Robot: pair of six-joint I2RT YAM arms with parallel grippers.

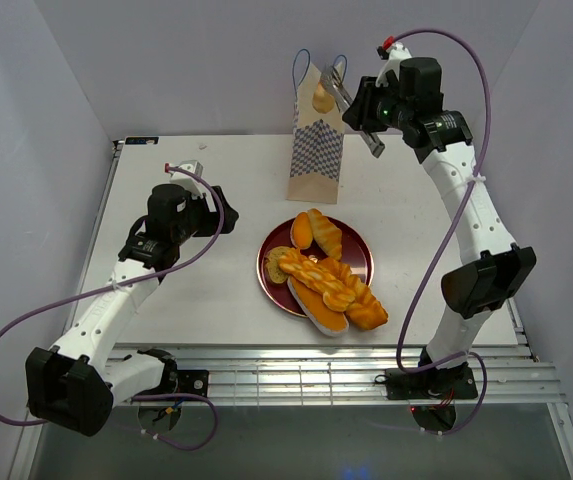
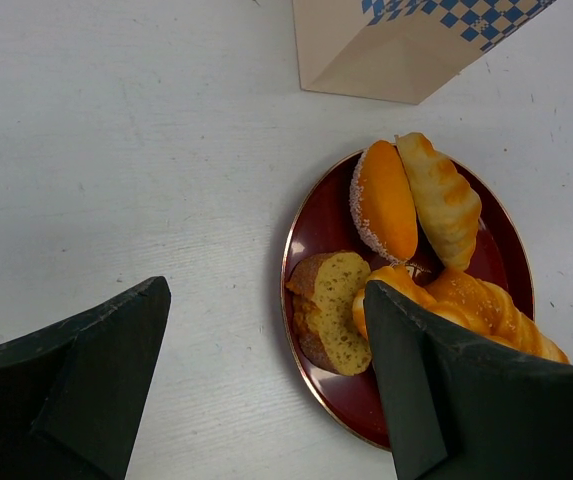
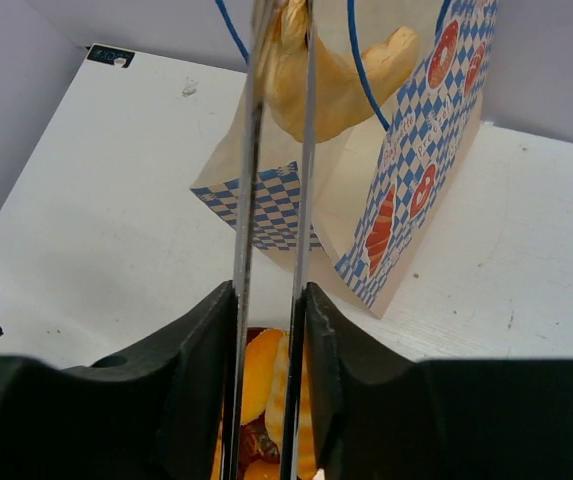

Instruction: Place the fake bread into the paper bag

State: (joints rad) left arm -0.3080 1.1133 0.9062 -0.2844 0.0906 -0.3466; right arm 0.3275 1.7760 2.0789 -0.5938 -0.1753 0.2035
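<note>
The right gripper (image 1: 336,78) is raised over the open mouth of the paper bag (image 1: 316,160), its thin metal blades drawn close together and nipped on one curved piece (image 3: 331,95) of the fake bread. In the right wrist view, that piece lies crosswise to the blades, its free horn pointing right, toward the bag's printed face. The bag stands upright at the far side of the table (image 1: 206,170), just beyond the dark red plate (image 1: 358,250). On the plate the braided loaf (image 1: 331,280) runs diagonally, its near-right end overhanging the rim. Two oval rolls (image 1: 324,235) lie side by side at the far edge, and the small slices (image 2: 331,310) sit at the left. The left gripper (image 2: 264,290) hovers left of the plate, fingers spread wide, holding nothing.
</note>
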